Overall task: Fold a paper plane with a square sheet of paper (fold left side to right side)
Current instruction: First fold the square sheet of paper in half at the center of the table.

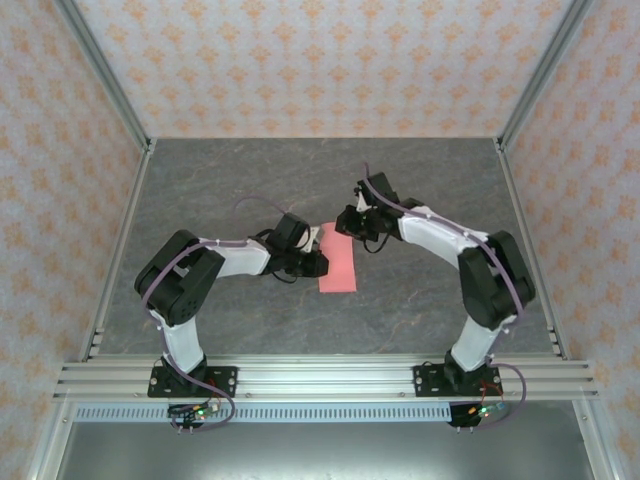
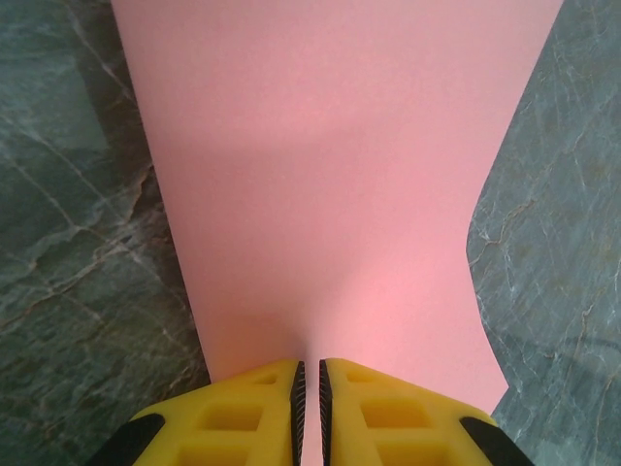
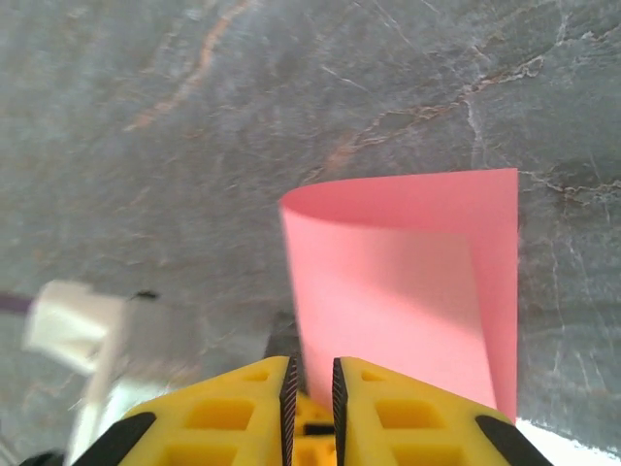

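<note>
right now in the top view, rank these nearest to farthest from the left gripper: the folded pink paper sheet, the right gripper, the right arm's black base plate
1. folded pink paper sheet: touching the left gripper, on its right.
2. right gripper: just beyond the sheet's far end.
3. right arm's black base plate: near edge, right side.
</note>
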Tool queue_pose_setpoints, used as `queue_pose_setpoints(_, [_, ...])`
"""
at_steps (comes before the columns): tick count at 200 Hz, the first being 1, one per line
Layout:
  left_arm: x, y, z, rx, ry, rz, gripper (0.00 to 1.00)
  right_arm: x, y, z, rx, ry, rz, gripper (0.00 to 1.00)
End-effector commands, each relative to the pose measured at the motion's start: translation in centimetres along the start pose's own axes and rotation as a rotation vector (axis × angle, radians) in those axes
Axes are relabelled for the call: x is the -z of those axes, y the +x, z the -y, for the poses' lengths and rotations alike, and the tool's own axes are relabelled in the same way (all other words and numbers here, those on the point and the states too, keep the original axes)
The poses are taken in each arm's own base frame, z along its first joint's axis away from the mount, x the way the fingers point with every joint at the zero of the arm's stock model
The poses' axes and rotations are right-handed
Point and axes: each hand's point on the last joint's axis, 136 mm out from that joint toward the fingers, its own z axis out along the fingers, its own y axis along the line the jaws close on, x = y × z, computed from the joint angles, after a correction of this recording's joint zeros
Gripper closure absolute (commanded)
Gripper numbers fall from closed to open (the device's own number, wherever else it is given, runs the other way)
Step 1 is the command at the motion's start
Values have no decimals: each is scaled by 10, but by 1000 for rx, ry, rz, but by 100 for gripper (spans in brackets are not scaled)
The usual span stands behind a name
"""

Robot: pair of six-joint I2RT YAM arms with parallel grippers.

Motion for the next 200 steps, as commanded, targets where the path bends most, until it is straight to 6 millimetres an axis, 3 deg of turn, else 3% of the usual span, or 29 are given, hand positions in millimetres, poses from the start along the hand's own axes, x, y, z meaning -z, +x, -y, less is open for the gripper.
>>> queue_pose_setpoints(1, [-4,17,-5,17,-34,-30,84,-2,47,22,-33,57,-107,81])
queue_pose_setpoints(22, [-3,15,-1,9,-32,-27,84,-9,82,32,-61,66,-175,82])
queue_pose_setpoints(60, [-1,11,2,3,-37,-26,84,-24,112,66,-97,164,-247,84])
queue_pose_setpoints(103, [5,5,8,-4,-30,-12,82,-25,131,93,-95,268,-306,84])
queue_pose_setpoints(137, [10,-15,14,7,-20,24,79,-20,143,112,-90,337,-330,84])
queue_pose_setpoints(162, [8,-28,14,14,-16,41,80,-22,146,115,-91,344,-333,84])
queue_pose_setpoints(200, [-3,-31,-1,33,-37,33,81,-21,145,118,-84,361,-334,84])
